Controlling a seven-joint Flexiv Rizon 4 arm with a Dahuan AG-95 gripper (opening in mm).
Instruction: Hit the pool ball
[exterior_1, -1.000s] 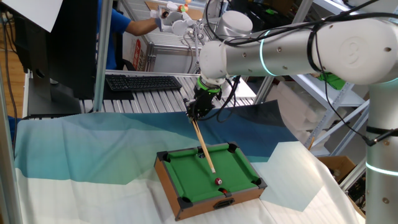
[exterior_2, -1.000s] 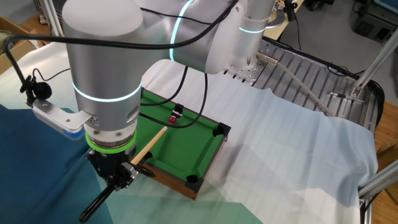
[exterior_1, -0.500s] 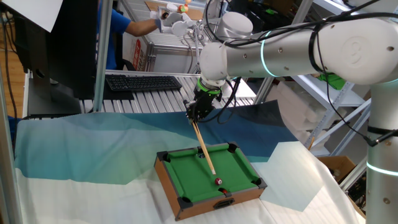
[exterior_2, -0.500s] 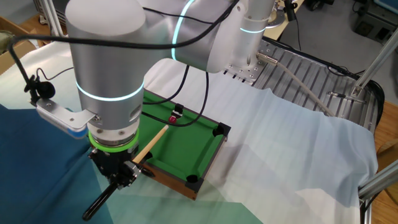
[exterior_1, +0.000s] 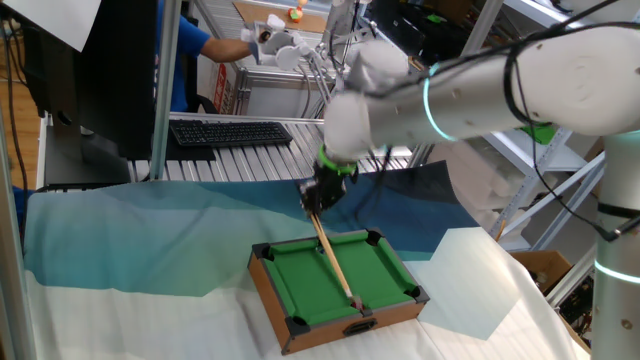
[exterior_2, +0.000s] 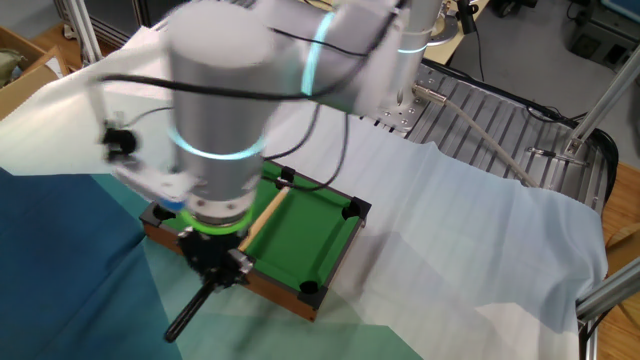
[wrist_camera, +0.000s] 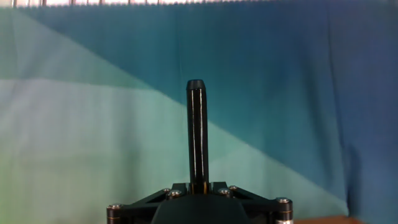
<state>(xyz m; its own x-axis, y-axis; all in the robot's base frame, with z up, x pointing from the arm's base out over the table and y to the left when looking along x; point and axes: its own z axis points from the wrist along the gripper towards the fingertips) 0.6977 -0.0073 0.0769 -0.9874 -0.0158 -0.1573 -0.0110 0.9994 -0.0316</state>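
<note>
The gripper (exterior_1: 318, 193) is clamped on the cue (exterior_1: 335, 256), blurred mid-stroke, with the tip at the near rail of the table (exterior_1: 300, 283). The ball cannot be seen, likely under the tip. Next move: judging whether the strike landed.

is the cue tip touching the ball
Cannot tell. In one fixed view the cue stick reaches the near rail of the mini pool table, but no ball is visible there.

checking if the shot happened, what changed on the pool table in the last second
The gripper, still shut on the cue, thrust forward along the mini pool table; the cue tip now reaches the near end where the pool ball lay. The ball is no longer visible. The table itself stayed put.
</note>
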